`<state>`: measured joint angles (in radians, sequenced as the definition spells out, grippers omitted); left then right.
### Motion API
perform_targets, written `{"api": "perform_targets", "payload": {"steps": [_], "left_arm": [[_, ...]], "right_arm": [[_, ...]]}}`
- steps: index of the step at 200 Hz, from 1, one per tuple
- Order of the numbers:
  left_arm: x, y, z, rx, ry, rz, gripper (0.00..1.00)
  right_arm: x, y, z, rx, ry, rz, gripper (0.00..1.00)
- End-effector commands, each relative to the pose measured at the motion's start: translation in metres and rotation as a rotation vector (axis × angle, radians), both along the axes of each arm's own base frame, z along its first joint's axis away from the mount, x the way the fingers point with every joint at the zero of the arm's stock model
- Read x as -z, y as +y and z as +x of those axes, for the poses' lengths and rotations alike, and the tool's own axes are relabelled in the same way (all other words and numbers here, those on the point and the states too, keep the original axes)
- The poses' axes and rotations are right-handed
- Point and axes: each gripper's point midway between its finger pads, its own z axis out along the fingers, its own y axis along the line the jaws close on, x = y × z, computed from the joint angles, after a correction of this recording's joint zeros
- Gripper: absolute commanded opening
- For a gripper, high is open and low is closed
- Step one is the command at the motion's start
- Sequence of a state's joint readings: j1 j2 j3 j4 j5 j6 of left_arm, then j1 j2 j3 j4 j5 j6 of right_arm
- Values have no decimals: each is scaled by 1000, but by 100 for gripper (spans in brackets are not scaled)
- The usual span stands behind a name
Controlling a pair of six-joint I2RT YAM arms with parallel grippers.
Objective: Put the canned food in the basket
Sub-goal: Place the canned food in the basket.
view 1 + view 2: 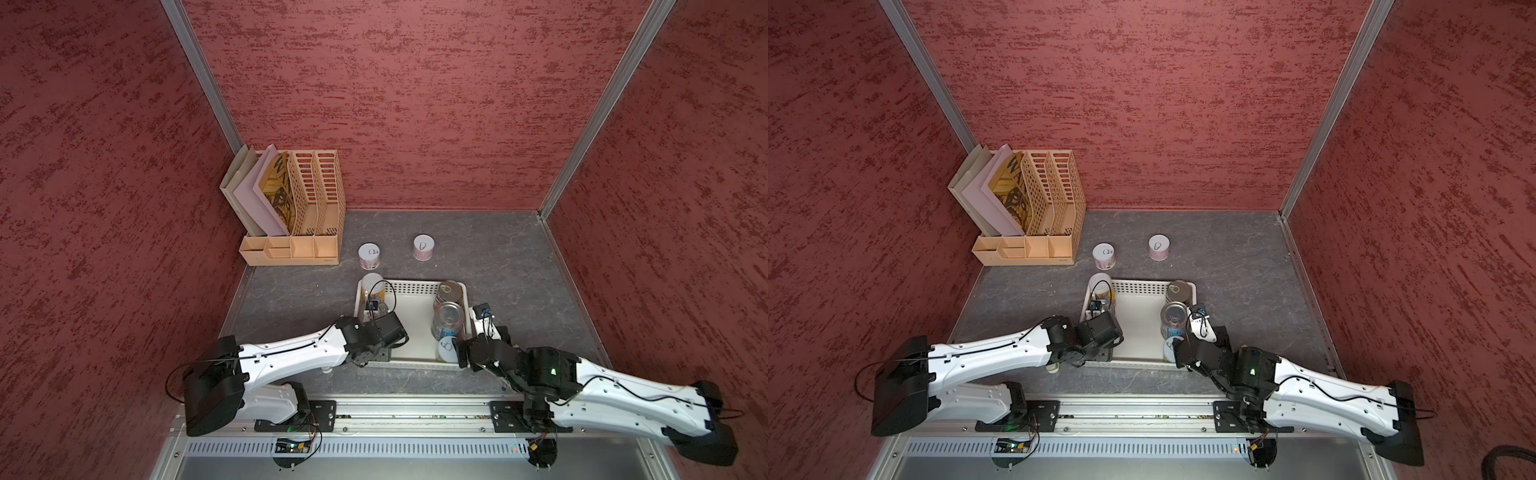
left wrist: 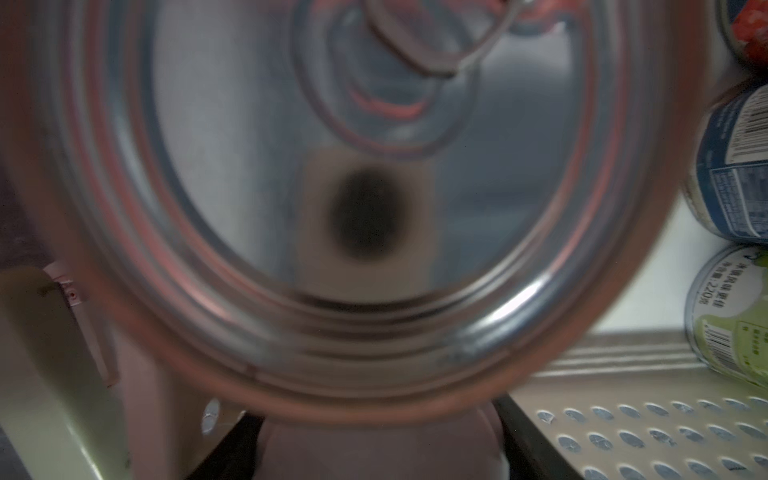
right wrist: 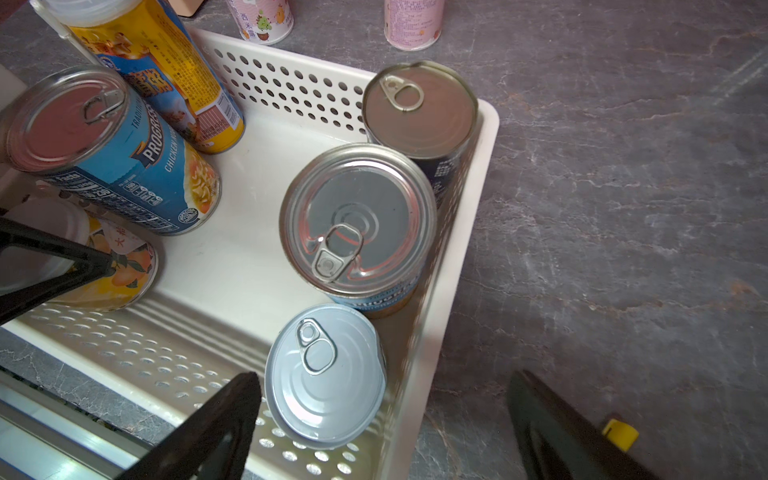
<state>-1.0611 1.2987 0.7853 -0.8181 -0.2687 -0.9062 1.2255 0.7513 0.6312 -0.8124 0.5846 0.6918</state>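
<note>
Left tool [image 1: 374,312], in both top views, sits inside the basket [image 1: 415,287] at its left end; two pink tins [image 1: 370,255] stand beyond it on the counter [image 1: 519,270]; left wrist: it clamps a can [image 2: 332,187] (another can's lid fills the frame); right wrist: right tool [image 3: 384,380] gapes empty above the basket's corner, three cans [image 3: 357,220] upright there.

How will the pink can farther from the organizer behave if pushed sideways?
The pink can is short and upright, so it probably slides rather than tips. If knocked over, its round wall would likely roll.
</note>
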Motion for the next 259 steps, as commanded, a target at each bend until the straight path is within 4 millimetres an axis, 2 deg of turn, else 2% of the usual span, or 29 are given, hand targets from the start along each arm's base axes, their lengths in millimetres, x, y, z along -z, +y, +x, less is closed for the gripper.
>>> {"api": "perform_targets", "payload": {"steps": [1, 35, 51, 56, 71, 89, 112, 130, 145, 173, 213, 259], "left_arm": [[5, 3, -1, -22, 15, -5, 46], [9, 11, -2, -42, 24, 9, 61], [8, 14, -3, -47, 26, 18, 63], [7, 15, -2, -51, 24, 17, 63], [5, 16, -3, -52, 19, 17, 73], [3, 17, -3, -53, 17, 16, 74], [-1, 15, -3, -46, 18, 12, 81], [-5, 15, -3, -47, 18, 16, 91], [-9, 15, -3, -46, 17, 17, 96], [-26, 13, -3, -37, -4, 3, 98], [-62, 6, -2, 11, -47, -58, 100], [-97, 11, 7, 41, -152, -116, 100]], "right_arm": [[1, -3, 2, 19, -5, -3, 98], [2, -2, 2, 18, -2, -7, 98], [2, -2, 2, 19, -2, -5, 98], [2, -3, 2, 19, -2, -7, 99], [2, -2, 2, 18, -3, -7, 98], [2, -3, 2, 17, -2, -8, 98], [2, -2, 3, 18, -3, -8, 98], [2, -2, 3, 17, -1, -7, 98], [2, -2, 2, 17, -1, -6, 98], [1, -2, 2, 17, -4, -5, 98], [-1, -3, 2, 14, -6, 2, 98], [-5, -3, 2, 12, -12, 11, 98]]}}
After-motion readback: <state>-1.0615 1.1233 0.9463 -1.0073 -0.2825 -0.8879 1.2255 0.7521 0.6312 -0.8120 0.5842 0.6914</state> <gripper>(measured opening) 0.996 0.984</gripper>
